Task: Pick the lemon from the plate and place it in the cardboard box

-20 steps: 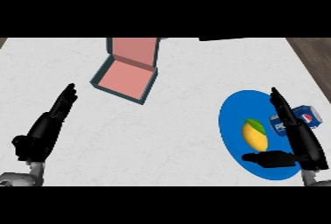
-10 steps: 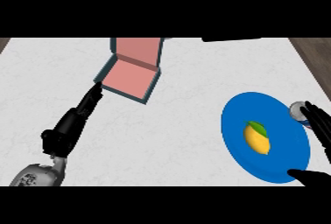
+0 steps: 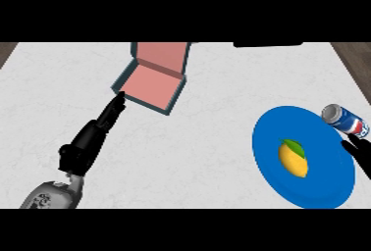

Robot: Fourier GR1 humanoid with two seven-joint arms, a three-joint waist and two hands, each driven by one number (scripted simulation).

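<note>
A yellow lemon [image 3: 293, 158] with a green leaf lies in the middle of a blue plate [image 3: 326, 188] at the right of the counter. The cardboard box [image 3: 150, 81], pink inside with its flap raised, stands open at the upper left centre. My left hand [image 3: 91, 137] stretches up the counter with straight fingers, its fingertips close to the box's near left corner. My right hand [image 3: 358, 153] shows only at the right edge, past the plate's rim and apart from the lemon; little of it is in view.
A blue soda can [image 3: 345, 119] lies on its side just beyond the plate's upper right rim, close to my right hand. The white counter ends at a dark edge along the top, where a dark object [image 3: 267, 44] sits.
My left hand has reached further forward toward the box. My right hand has drawn back off the plate to the right edge. The can now lies uncovered by the plate's rim.
</note>
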